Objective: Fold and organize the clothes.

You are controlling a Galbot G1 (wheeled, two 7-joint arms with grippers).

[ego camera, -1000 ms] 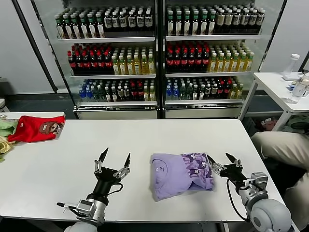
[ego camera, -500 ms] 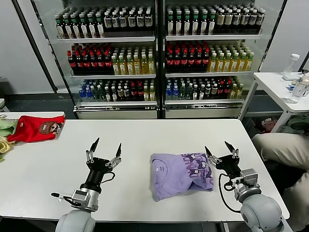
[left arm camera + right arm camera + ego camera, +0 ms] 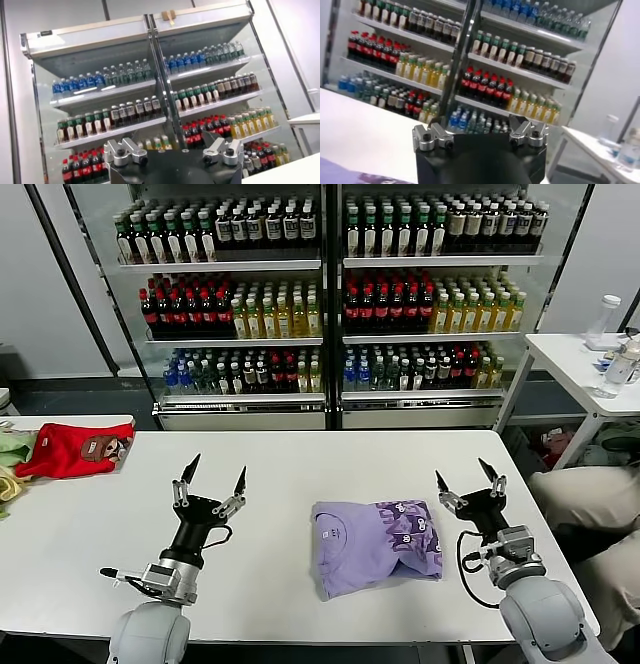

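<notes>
We see the shirt (image 3: 375,546) folded on the counter (image 3: 300,464), between both tools, nearer the right tool (image 3: 468,479). Left tool (image 3: 212,474) and right tool both gape wide, empty, raised clear of the cloth. Fold looks done; we'd judge best to retreat upward without snagging the edge.

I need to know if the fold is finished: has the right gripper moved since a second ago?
Yes. The right gripper has drawn back from the T-shirt edge, toward the table's right side, open and empty.
</notes>
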